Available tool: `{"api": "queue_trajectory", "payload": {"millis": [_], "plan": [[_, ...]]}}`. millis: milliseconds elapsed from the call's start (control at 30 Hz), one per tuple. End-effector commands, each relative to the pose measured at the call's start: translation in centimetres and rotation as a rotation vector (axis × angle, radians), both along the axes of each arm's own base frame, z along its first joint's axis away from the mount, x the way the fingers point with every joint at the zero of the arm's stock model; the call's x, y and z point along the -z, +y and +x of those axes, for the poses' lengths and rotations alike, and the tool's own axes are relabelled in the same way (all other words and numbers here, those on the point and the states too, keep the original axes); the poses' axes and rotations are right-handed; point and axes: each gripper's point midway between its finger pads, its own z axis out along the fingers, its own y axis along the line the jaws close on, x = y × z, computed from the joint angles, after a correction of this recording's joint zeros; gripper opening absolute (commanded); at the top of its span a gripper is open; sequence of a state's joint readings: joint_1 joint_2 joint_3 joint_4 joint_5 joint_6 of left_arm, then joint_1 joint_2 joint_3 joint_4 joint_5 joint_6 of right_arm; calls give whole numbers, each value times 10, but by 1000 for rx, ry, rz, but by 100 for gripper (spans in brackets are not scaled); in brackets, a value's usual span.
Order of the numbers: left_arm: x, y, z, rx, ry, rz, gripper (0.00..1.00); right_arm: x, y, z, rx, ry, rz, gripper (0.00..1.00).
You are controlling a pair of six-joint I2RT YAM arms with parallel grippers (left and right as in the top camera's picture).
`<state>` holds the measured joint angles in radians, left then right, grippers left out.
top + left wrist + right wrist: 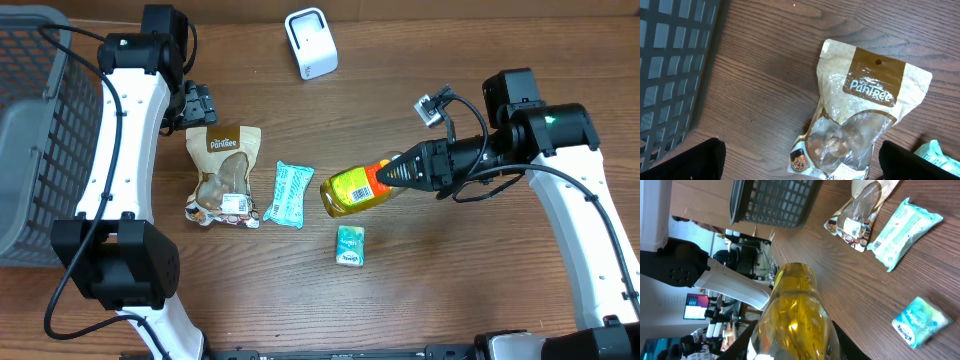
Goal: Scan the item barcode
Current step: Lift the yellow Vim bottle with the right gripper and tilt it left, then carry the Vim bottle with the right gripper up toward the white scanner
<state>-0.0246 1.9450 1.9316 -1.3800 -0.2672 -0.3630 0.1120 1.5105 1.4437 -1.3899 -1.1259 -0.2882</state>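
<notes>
My right gripper (402, 172) is shut on a yellow bottle (355, 188) with a red and yellow label. It holds the bottle sideways above the table, its base pointing left. In the right wrist view the bottle (795, 315) fills the gap between the black fingers (746, 342). A barcode shows on the bottle. A white scanner (311, 42) stands at the back centre. My left gripper (197, 105) hangs open over the top of a brown Pantree pouch (860, 115), holding nothing.
The Pantree pouch (223, 175), a teal packet (289, 193) and a small teal tissue pack (350, 245) lie left of and below the bottle. A grey mesh basket (35, 130) stands at the left edge.
</notes>
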Motion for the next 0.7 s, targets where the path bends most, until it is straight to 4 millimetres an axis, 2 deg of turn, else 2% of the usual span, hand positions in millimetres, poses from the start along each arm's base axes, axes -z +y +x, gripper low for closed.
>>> {"api": "queue_trajectory", "payload": {"millis": [0,667], "plan": [[-10,1,3,3,-29,12,100,-24,2,-4,-11,-59,59,22],[-10,1,3,4,-29,12,100,-21,1,-4,-8,-56,44,22]]}}
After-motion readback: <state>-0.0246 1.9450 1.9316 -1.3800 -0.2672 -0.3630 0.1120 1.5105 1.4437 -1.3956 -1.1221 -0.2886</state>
